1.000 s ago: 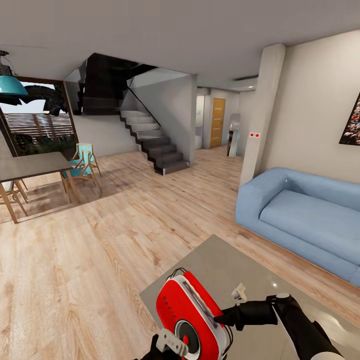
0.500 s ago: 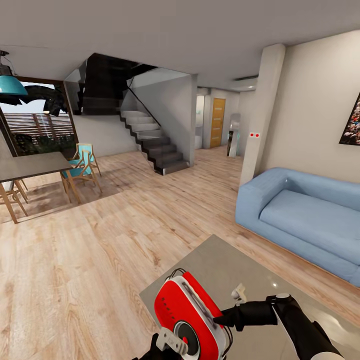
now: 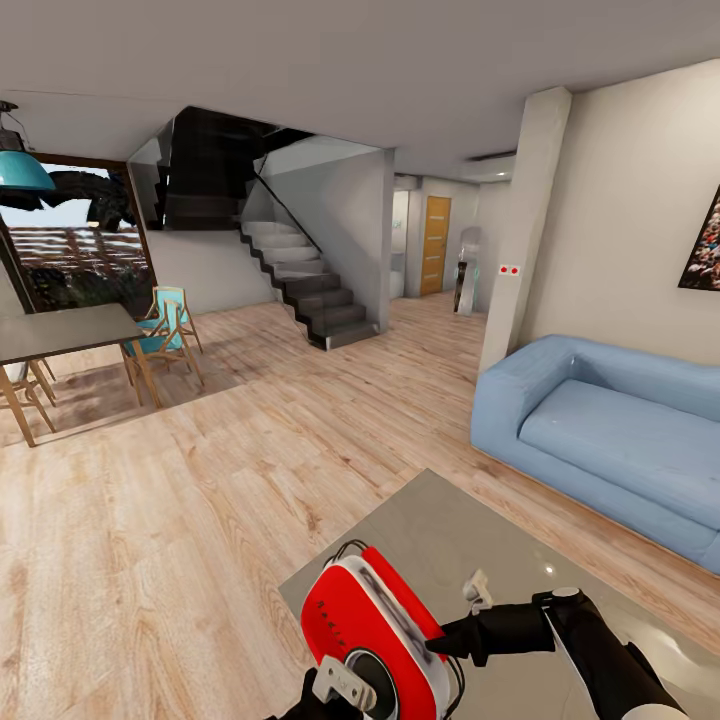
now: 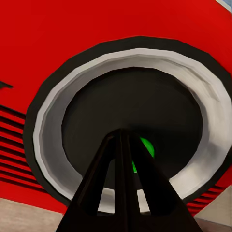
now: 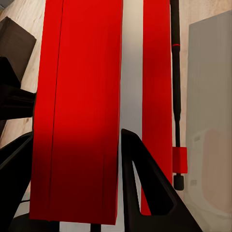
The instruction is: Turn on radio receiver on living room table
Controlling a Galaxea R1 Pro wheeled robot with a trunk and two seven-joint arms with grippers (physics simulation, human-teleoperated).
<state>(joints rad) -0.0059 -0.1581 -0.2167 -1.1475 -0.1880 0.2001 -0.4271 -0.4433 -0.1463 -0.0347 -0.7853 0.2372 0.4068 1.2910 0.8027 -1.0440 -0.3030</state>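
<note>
Room: the living room, with a light wood plank floor [image 3: 200, 500], a blue sofa [image 3: 610, 440] at the right, a staircase [image 3: 300, 280] at the back and a taller dark-topped table with chairs [image 3: 60, 335] at the far left.

Table: the low table [image 3: 440, 530] with a glossy grey-beige top sits at the bottom centre of the head view, between the robot and the sofa.

Radio receiver: the radio receiver [image 3: 370, 640] is at the near edge of the table, lifted and tilted, its red face with the round dial [image 4: 130, 121] turned toward the left arm, its long axis running up and away from the robot.

Right gripper: the right gripper [image 5: 77, 183] comes in from the right and clamps the radio's body across its thickness, one finger on each side, by the white side band [image 5: 131, 87].

Left gripper: the left gripper [image 4: 126, 145] points straight at the dial face, fingers drawn together into one narrow tip, holding nothing.

Key relation: the dial lies directly ahead of the left fingertips, apparently touching or just short of it; a small green spot [image 4: 145, 147] shows beside the tip.

Nearer arm: the left, for pressing; the right only steadies.
</note>
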